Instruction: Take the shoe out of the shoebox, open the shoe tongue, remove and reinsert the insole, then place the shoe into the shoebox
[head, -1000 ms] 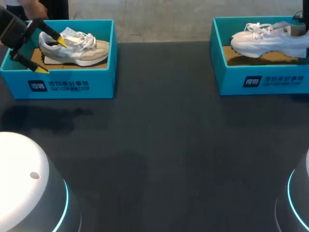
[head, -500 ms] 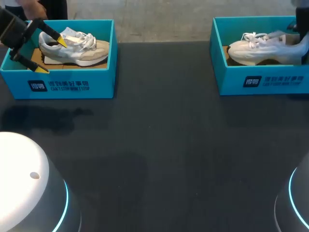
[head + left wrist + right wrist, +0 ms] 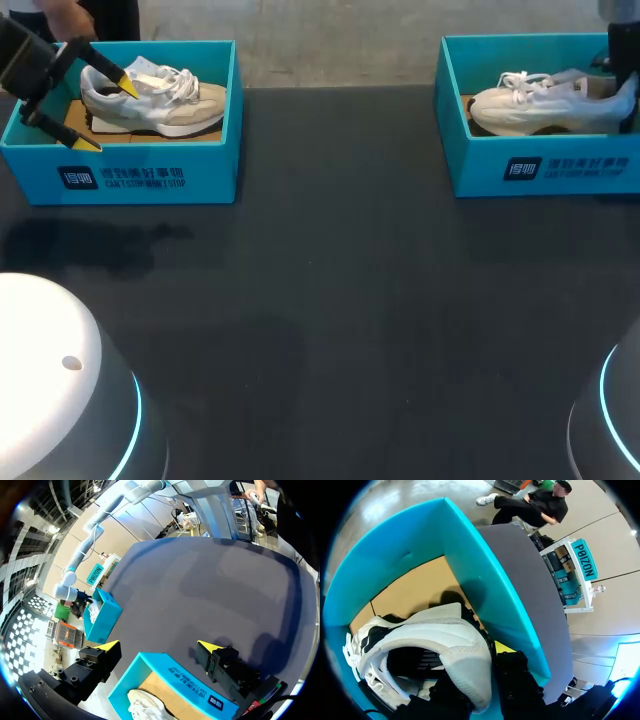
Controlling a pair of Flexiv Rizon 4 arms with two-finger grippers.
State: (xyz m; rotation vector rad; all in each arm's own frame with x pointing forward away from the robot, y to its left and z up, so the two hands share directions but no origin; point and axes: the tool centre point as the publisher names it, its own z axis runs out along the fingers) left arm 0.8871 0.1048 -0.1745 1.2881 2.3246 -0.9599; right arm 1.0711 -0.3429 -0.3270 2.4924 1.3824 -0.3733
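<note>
The right gripper (image 3: 479, 667) seems clamped on the heel of the white shoe (image 3: 545, 103), which sits on its sole inside the right-hand blue box (image 3: 540, 165). That grip would suit lifting it or setting it down. The left gripper (image 3: 108, 114) hangs with its fingers spread wide over the heel end of the beige shoe (image 3: 155, 98) in the other blue box (image 3: 150, 175), probably poised to grab it.

At upper left, a teal shoebox (image 3: 150, 178) holds a beige shoe (image 3: 165, 100). The left gripper (image 3: 108, 115) hangs over its left end, yellow tips spread wide. At upper right, a second shoebox (image 3: 540, 165) holds a white shoe (image 3: 540, 105), with the right arm (image 3: 625, 45) at its heel.
</note>
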